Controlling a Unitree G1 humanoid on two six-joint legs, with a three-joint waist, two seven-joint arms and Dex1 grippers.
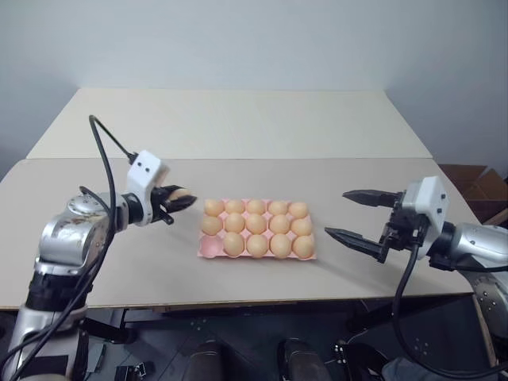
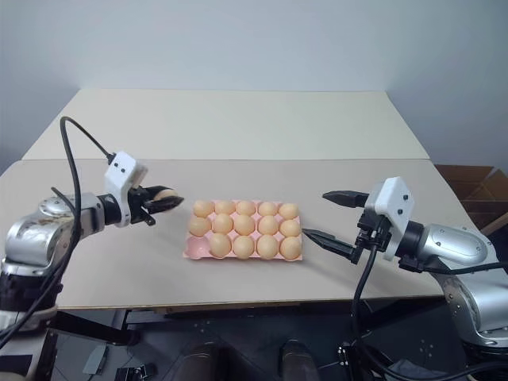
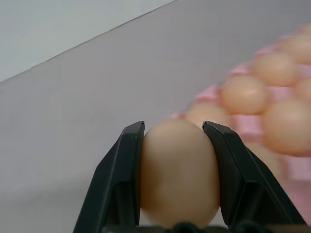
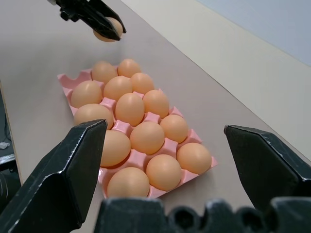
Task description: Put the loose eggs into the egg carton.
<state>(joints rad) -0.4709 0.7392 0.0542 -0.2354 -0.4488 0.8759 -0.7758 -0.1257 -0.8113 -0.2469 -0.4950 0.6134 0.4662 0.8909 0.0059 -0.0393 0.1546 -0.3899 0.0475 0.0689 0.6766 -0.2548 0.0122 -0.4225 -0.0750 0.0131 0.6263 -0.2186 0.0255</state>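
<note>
Tabletop (image 1: 238, 127): egg (image 3: 179, 174) clamped in left end effector (image 3: 179, 145), long axis along fingers.

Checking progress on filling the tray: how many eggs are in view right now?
15. Fourteen sit in the egg carton, leaving its near-left corner cup empty; one egg is clamped in the left gripper beside the carton.

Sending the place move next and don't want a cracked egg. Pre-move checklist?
1. Egg clamped between the left end effector's fingers: ok.
2. Free cup in the egg carton, at its near-left corner: ok.
3. Egg above that cup: not ok. It hangs left of the carton, over the table.
4. Right end effector open, off the carton's right side: ok.
5. Shell uncracked: cannot tell.
</note>
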